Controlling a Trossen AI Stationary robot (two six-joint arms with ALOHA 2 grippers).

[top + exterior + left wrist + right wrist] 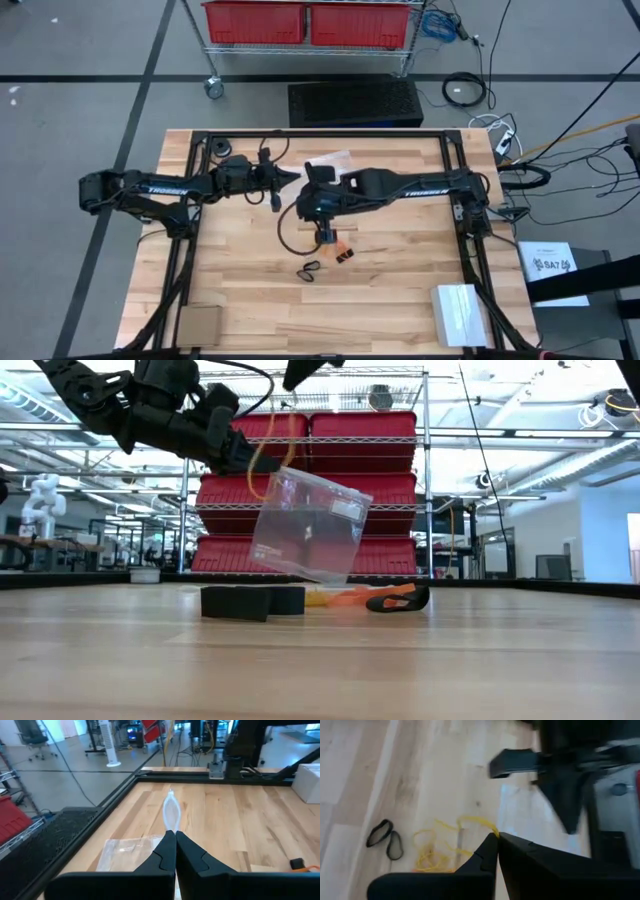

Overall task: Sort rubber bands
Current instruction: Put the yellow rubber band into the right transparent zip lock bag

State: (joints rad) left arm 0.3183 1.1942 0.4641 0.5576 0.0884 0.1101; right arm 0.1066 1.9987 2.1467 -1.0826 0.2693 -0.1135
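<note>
Two dark arms meet over the middle of the wooden table (400, 290), the left gripper (174, 836) clenched on the edge of a clear plastic bag (308, 525) held up off the surface. The right gripper (496, 837) is pinched tight on a yellow rubber band (470, 821). Black rubber bands (309, 269) and orange ones (343, 252) lie on the wood just beside it.

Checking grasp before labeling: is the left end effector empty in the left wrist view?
No. The left end effector is shut on a pale rubber band looping out from its tips.
</note>
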